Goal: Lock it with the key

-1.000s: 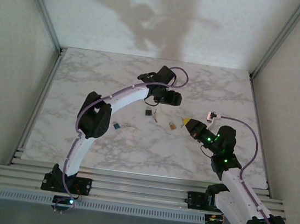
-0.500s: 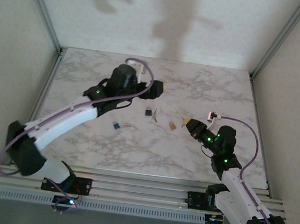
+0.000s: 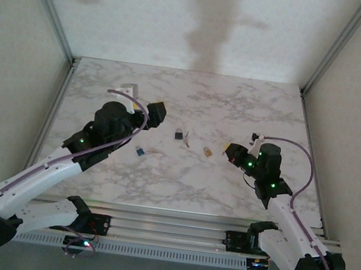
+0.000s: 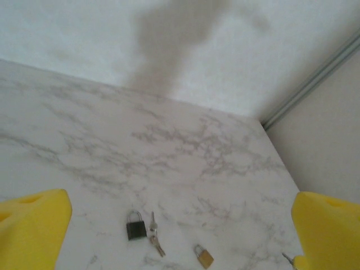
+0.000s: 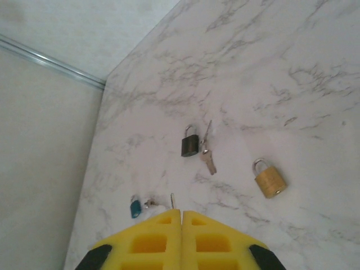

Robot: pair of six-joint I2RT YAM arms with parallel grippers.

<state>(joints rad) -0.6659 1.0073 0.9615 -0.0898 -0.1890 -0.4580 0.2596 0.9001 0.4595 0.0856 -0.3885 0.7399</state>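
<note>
Over the white marble table (image 3: 251,104), top view: left gripper (image 3: 157,113) sits left of the small black padlock (image 3: 178,135), right gripper (image 3: 230,151) just right of the brass padlock (image 3: 207,152); jaws unreadable here. Left wrist: yellow foam fingers (image 4: 34,225) spread wide, empty, black padlock ahead. Right wrist: pads (image 5: 214,242) clamped on a thin silver key (image 5: 172,199), only tip visible, small blue padlock (image 5: 135,208) beside it.

The top camera is looking steeply down from behind the arms. Both wrist cameras are looking low across the table (image 3: 238,102), sharing the black padlock (image 4: 134,230) ahead of the left gripper (image 4: 180,216) and the right gripper (image 5: 181,216).
</note>
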